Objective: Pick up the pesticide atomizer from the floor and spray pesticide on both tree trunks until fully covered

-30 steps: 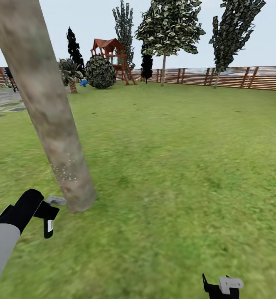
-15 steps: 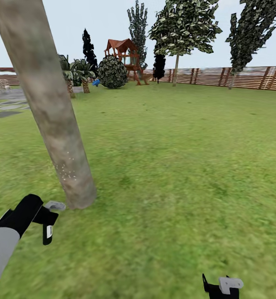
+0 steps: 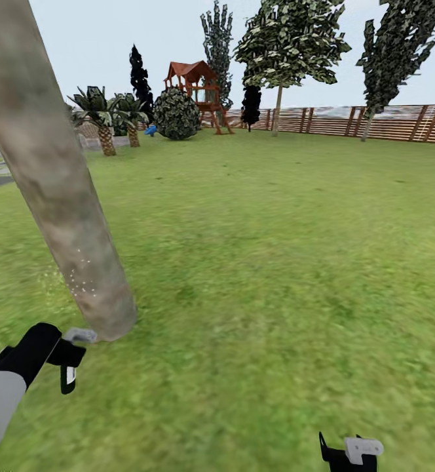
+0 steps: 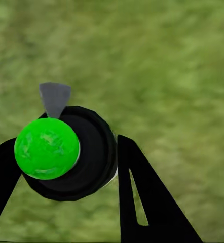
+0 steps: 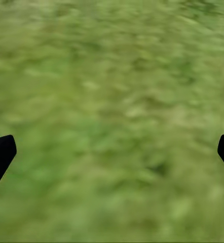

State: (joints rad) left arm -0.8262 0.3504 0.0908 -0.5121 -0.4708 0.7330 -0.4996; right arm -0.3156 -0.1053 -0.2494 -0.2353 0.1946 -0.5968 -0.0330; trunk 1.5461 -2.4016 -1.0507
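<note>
Left gripper point(image 4: 66, 167): fingers clamped either side of the pesticide atomizer point(image 4: 66, 152); green cap and grey nozzle visible, body hidden beneath.
Right gripper point(image 5: 112, 152): fingers wide apart over grass point(image 5: 112, 76), tips cut off at the frame edges.
Tree trunk point(image 3: 54, 190): at 11 o'clock, leaning, white speckles near its base, crown cut off.
Fence point(image 3: 375, 121): at 1 o'clock, far off.

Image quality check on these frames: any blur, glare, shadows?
Head view: flat even light, no cast shadows or glare; trunk texture soft and smeared, far fence crisper. Left wrist view: atomizer in the left claw sharp, grass behind it blurred. Right wrist view: grass a blurred smear, right claw tips dark at the edges.
</note>
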